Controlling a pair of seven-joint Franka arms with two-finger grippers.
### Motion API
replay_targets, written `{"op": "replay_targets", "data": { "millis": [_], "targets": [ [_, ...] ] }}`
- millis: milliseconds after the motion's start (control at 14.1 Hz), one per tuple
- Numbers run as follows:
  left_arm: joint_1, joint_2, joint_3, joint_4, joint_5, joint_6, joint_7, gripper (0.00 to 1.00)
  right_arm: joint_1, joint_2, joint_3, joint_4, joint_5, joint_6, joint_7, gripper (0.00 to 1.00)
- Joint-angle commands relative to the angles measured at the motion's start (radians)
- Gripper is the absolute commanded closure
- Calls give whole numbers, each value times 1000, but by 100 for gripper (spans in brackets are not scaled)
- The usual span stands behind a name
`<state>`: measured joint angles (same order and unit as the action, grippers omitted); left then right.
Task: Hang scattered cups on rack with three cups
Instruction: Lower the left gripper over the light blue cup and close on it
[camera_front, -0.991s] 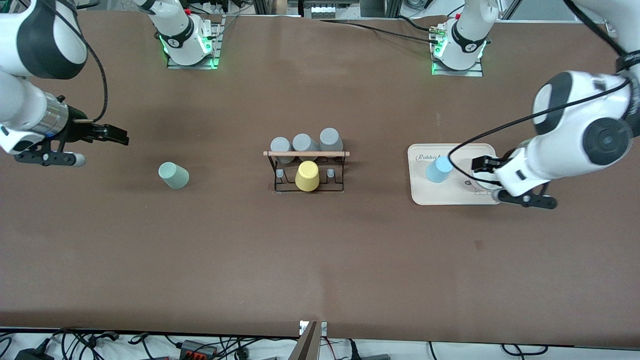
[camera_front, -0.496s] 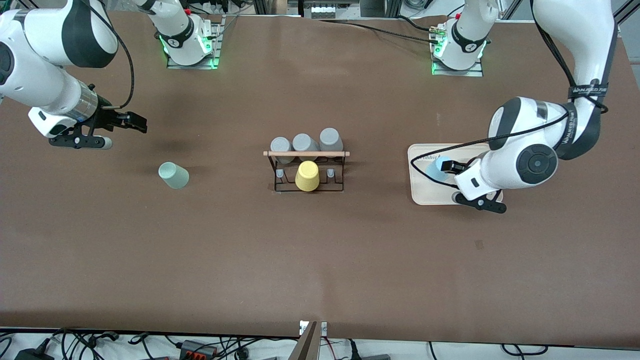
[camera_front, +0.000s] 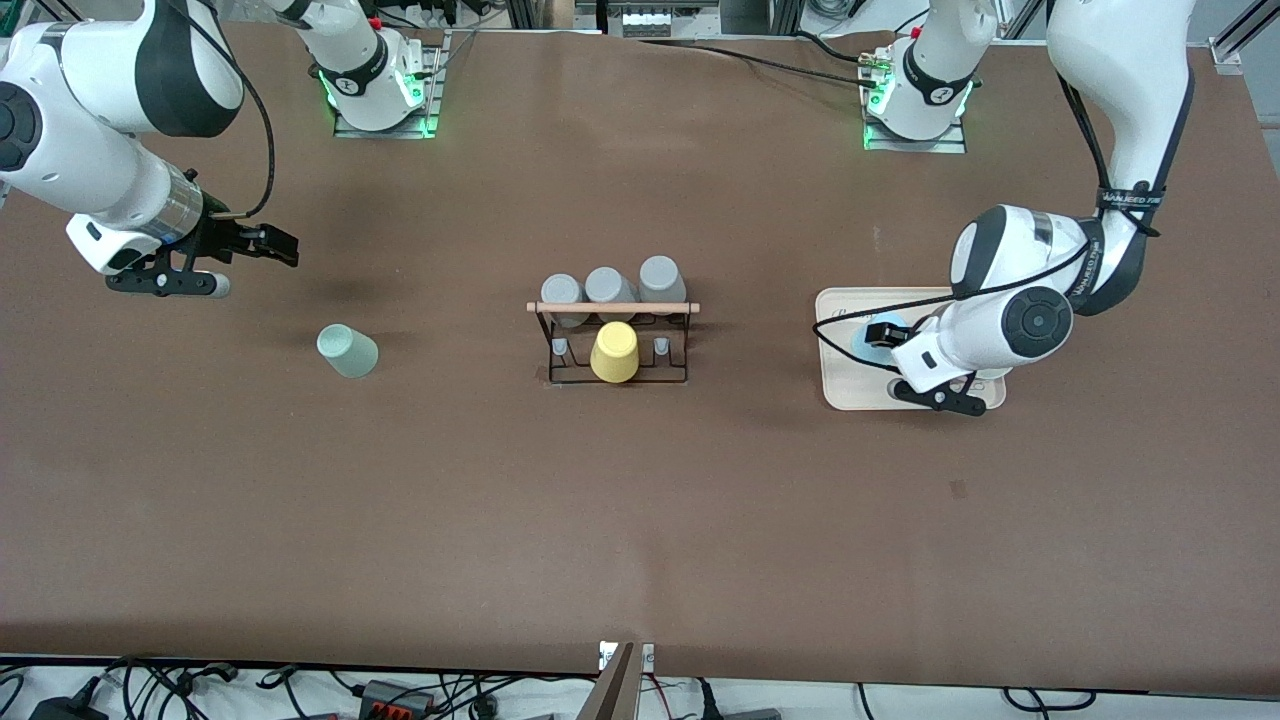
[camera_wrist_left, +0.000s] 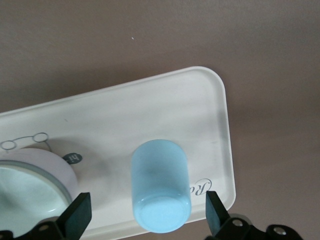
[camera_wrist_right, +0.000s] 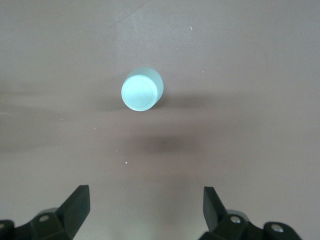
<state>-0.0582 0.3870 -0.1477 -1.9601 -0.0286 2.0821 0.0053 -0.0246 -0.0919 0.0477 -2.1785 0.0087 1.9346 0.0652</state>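
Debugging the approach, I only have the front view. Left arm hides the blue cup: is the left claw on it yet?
Observer: No. In the left wrist view the left claw is open and the blue cup stands between its fingers, untouched.
Operator: Cup upright?
Observer: Upside down, closed base up, on the beige tray.
Operator: Anything else on that tray?
Observer: A round whitish dish beside the cup, apart from it.
Operator: Right side lined up?
Observer: The right claw is open, with the green cup centred ahead of it, also base up.
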Motion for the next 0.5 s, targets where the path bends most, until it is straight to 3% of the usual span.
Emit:
{"op": "replay_targets", "data": {
  "millis": [0,425],
  "targets": [
    [11,-71,-12,-103,-25,65,9,0,0,-29,1,-38,-9,18,-13,0],
    [9,-122,-12,-223,-25,176,9,0,0,-5,1,-66,-9,78,-13,0]
  ]
}}
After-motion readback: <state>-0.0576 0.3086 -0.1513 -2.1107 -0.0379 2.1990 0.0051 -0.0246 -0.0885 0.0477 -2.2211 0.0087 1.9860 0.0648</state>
